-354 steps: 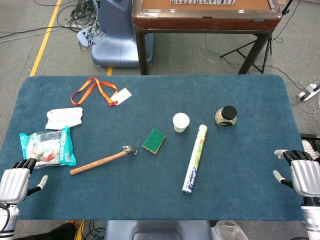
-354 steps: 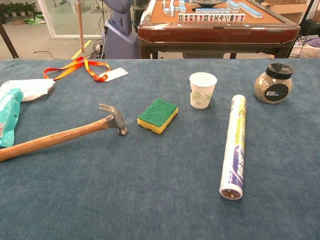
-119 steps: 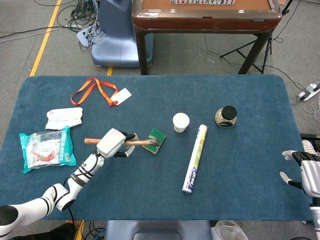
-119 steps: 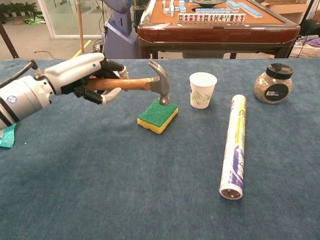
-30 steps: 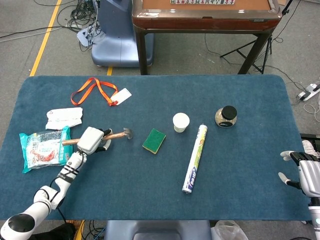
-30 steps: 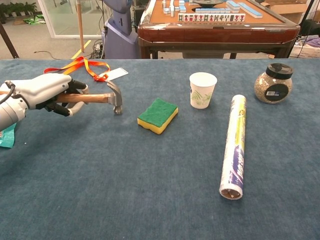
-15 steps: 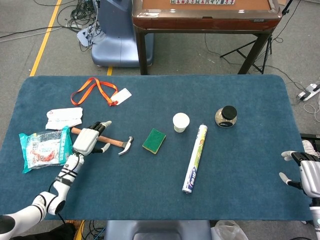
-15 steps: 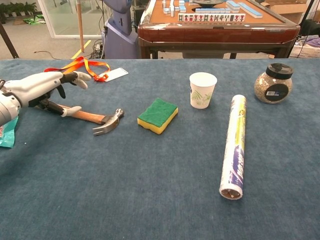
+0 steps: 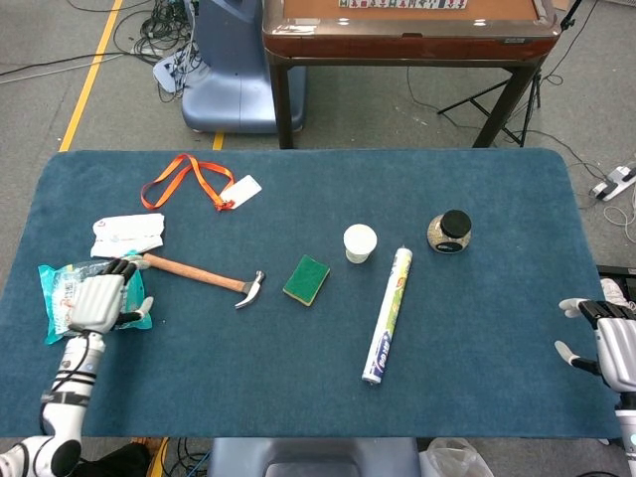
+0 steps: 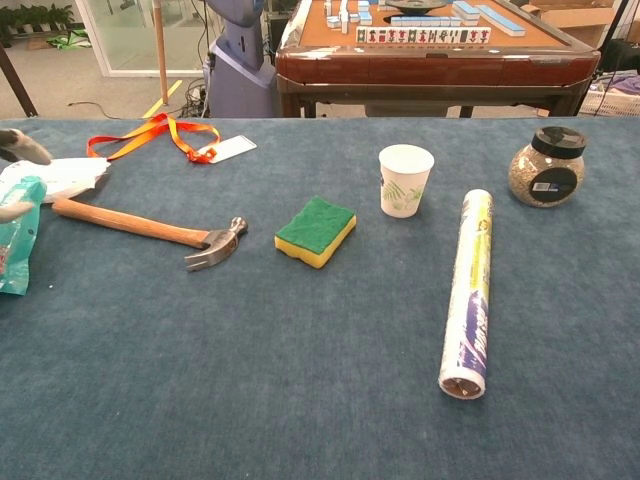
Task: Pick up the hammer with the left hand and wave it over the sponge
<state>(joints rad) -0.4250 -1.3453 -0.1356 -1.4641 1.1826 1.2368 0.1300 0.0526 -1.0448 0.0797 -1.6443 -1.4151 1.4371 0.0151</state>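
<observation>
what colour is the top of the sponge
Green on top, over a yellow layer beneath; the sponge shows best in the chest view.

In the chest view, only fingertips of the left hand (image 10: 18,148) show at the frame's left edge. The teal plastic snack packet (image 10: 15,235) is cropped there too. The head view's right edge crops the right hand (image 9: 608,350).

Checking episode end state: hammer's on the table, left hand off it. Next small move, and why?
Probably none beyond drawing the left hand back to rest. The hammer lies flat on the cloth left of the sponge, released, and the hand sits open over the snack packet, apart from the handle.
</observation>
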